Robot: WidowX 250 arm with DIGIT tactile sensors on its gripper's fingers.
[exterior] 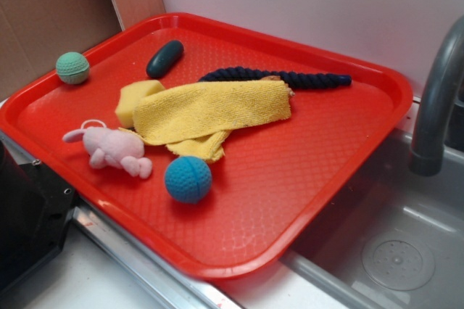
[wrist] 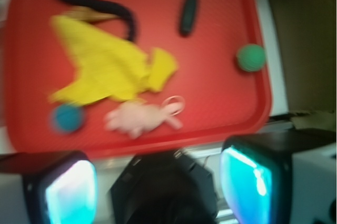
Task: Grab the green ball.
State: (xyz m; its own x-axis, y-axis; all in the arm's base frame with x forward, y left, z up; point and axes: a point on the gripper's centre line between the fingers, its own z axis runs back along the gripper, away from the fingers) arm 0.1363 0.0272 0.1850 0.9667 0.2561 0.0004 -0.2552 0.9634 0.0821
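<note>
The green ball (exterior: 72, 67) lies on the red tray (exterior: 304, 200) near its far left edge; in the wrist view the green ball (wrist: 250, 58) sits at the tray's right side. My gripper (wrist: 160, 184) hangs high over the tray's near edge, well away from the ball, open, with nothing between its cyan-lit pads (wrist: 247, 179). In the exterior view only a dark bit of the arm shows at the top left corner, and the fingers are out of view.
On the tray lie a larger blue ball (exterior: 188, 179), a pink plush toy (exterior: 112, 151), a yellow cloth (exterior: 210, 113) over a yellow sponge (exterior: 135, 99), a dark navy rope (exterior: 290, 77) and a dark green capsule (exterior: 164, 59). A sink and grey faucet (exterior: 435, 99) stand right.
</note>
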